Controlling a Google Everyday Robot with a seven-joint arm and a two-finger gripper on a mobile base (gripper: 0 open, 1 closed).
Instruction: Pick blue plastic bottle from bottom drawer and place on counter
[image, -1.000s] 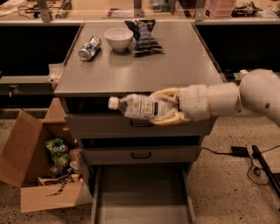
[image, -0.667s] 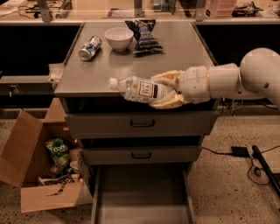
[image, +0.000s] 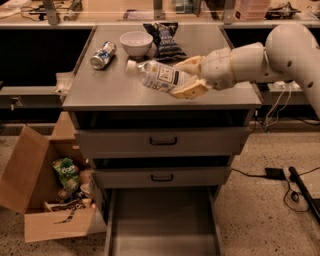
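Grey metal fills the middle: the counter (image: 115, 92), broad and faintly shiny, tops a cabinet whose bottom drawer (image: 162, 225) stands pulled out below, its flat floor in view. A pale arm (image: 280, 50) reaches in from the right over the counter's right half. At its end the gripper (image: 186, 78) is clamped on the bottle (image: 159, 75), one tan finger above the base end and one below. The bottle lies nearly on its side. Its long axis runs from the gripper leftward and a little back, with the white cap (image: 131, 65) pointing toward the bowl (image: 136, 42) and the can (image: 103, 55). It hangs over the counter; whether it touches the surface I cannot tell. What remains, I judge, is lowering and letting go, and a bottle on its side may roll toward the counter's front edge.
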